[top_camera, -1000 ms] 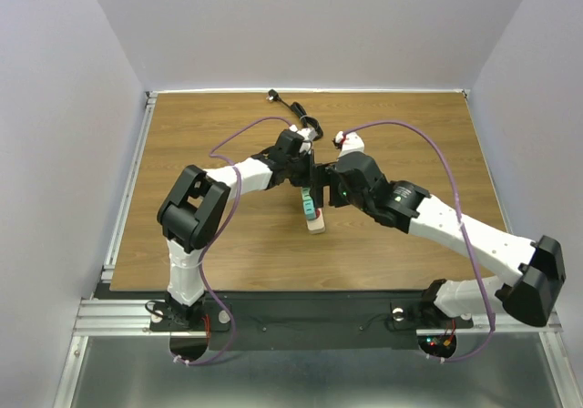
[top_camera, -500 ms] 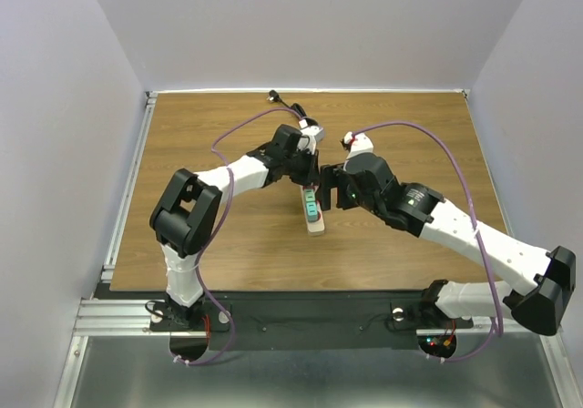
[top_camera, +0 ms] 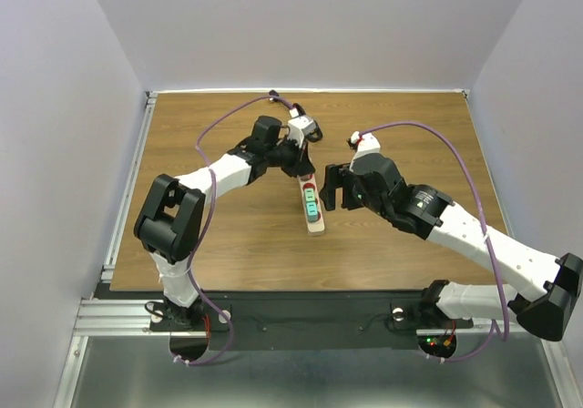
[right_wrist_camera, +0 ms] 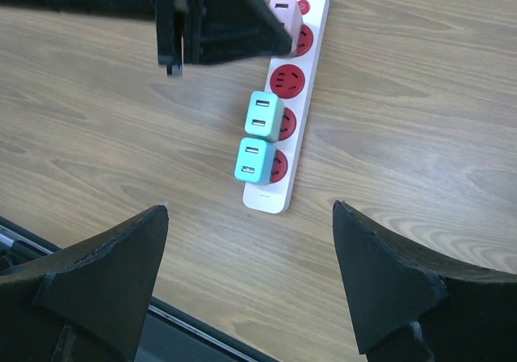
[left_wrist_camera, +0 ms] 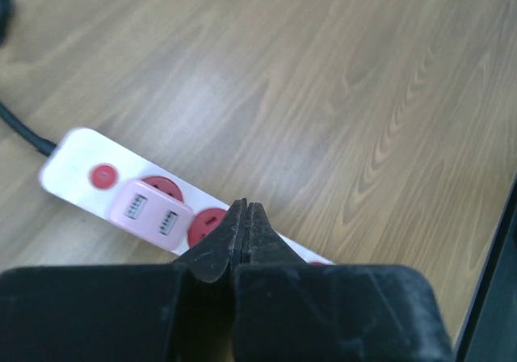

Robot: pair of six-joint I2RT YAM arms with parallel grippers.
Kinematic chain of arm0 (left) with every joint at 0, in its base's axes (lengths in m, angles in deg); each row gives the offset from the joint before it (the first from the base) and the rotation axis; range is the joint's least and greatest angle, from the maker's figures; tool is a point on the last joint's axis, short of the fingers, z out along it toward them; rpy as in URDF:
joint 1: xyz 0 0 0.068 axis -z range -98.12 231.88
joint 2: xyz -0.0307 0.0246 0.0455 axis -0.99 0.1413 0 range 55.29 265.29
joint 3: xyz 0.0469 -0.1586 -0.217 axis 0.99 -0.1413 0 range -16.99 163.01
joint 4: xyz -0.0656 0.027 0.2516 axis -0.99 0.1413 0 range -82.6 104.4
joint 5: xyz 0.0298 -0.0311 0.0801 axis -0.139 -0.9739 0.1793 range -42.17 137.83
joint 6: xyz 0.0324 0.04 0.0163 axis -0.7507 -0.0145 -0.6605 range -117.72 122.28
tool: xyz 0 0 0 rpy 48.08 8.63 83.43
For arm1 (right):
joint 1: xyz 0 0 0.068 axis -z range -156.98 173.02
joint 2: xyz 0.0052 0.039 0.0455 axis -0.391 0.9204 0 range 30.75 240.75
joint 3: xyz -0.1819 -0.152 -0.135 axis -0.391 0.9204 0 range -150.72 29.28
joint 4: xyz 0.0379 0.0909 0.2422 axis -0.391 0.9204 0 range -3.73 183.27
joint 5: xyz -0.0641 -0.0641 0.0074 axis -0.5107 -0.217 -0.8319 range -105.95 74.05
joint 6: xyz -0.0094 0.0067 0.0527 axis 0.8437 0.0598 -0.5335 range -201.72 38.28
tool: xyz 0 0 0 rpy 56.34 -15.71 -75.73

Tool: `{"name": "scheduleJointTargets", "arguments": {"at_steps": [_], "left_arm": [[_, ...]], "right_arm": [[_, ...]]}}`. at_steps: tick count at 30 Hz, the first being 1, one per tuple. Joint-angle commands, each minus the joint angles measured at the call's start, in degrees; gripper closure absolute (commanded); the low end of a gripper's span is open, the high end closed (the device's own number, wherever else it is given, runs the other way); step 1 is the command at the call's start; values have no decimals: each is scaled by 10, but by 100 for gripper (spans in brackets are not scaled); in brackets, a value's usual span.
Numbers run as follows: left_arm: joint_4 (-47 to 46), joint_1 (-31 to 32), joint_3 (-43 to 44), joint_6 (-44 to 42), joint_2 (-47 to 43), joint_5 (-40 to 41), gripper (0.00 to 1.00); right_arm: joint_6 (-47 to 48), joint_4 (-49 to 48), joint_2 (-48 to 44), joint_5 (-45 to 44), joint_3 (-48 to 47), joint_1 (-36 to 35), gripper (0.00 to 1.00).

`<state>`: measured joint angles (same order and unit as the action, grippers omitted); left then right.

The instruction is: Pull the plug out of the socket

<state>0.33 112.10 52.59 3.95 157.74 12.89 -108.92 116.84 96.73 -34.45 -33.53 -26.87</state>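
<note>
Jaws clamped shut on nothing, the left gripper hangs just beside a pink plug; the right gripper gapes over the socket. Beige with red outlets, the socket carries two teal plugs and lies at the middle of the table.

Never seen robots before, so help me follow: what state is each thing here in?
left tool: shut, holding nothing
right tool: open, holding nothing
pink plug: seated in the socket
far teal plug: plugged in
near teal plug: plugged in
second outlet: empty

One socket, one pink plug, two teal plugs
</note>
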Motion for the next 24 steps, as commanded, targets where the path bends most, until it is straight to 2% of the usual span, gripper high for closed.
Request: {"name": "scheduleJointTargets", "arguments": {"at_steps": [1,5,14,20,24], "left_arm": [[-53,11,-51,-69,-41,-55,100],[-102,10,-103,-76,-54,-28,100],[-149,10,-112,-37,-5,3,100],[-112,10,-88,-56,8,62,100],[-83,9,-90,-76,14,65,100]], "right_arm": [[-4,0,-8,-16,8,3,13],[-8,0,-4,-12,8,4,12],[-7,-1,28,3,-4,6,13],[-8,0,39,2,-14,5,13],[-6,-1,51,6,-19,5,13]]}}
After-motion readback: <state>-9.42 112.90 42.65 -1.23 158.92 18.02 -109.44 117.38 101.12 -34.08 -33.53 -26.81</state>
